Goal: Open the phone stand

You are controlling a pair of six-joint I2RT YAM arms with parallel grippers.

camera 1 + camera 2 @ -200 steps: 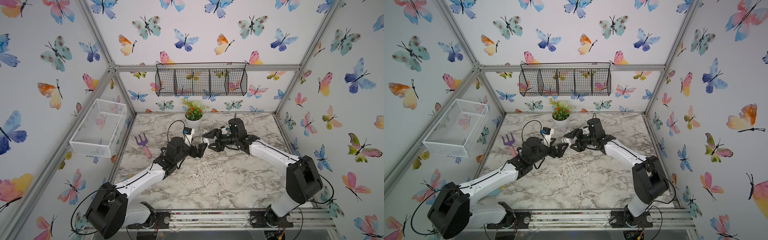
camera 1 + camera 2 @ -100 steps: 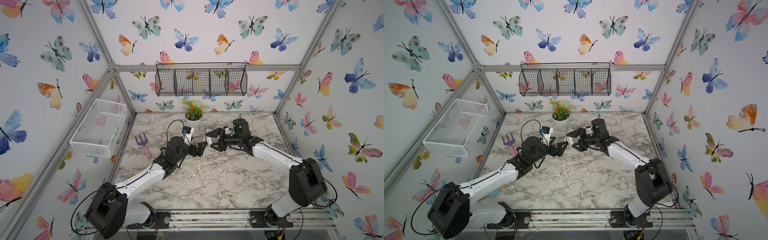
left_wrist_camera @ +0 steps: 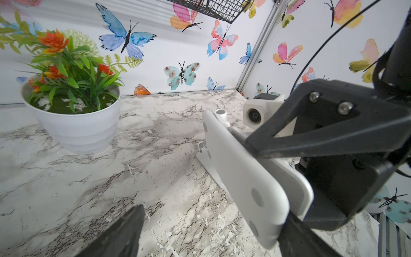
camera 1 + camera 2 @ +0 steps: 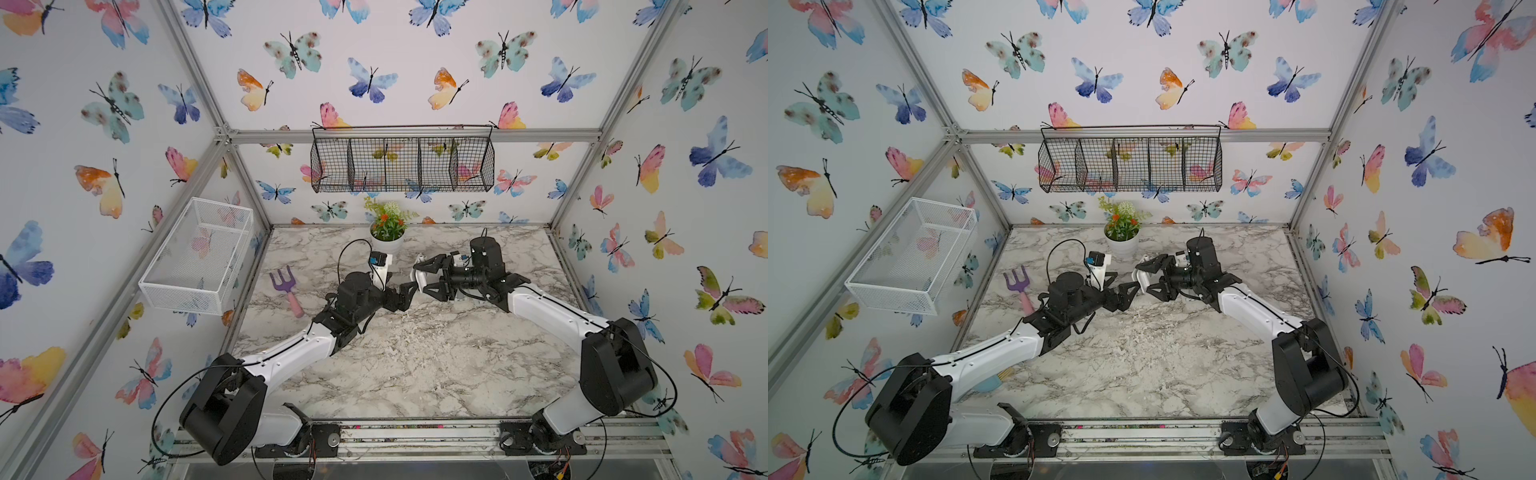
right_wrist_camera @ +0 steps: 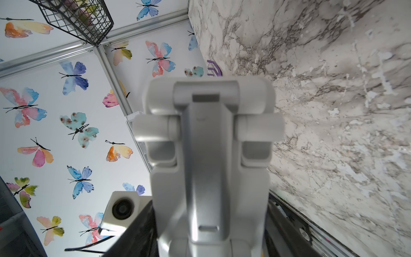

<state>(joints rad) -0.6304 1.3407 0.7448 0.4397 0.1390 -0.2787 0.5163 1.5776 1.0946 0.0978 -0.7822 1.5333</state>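
The white folded phone stand (image 4: 419, 272) (image 4: 1139, 275) hangs above the marble table (image 4: 415, 357), and my right gripper (image 4: 432, 279) (image 4: 1155, 277) is shut on it. In the right wrist view the stand (image 5: 209, 155) fills the middle, hinge end away from me, between the right gripper's (image 5: 209, 235) dark fingers (image 5: 138, 233). My left gripper (image 4: 405, 296) (image 4: 1126, 296) is open at the stand's free end. In the left wrist view the stand's flat plate (image 3: 233, 169) slants down to one left finger (image 3: 295, 235). The other finger (image 3: 124, 233) is far from it, across bare table.
A potted plant (image 4: 388, 237) stands at the back middle, close behind both grippers. A purple toy garden fork (image 4: 286, 289) lies at the left of the table. A white mesh basket (image 4: 199, 257) hangs on the left wall and a black wire basket (image 4: 403, 160) on the back wall.
The right gripper drew the stand slightly to the right. The left gripper then moved up to the stand's free end, its jaws a little narrower.
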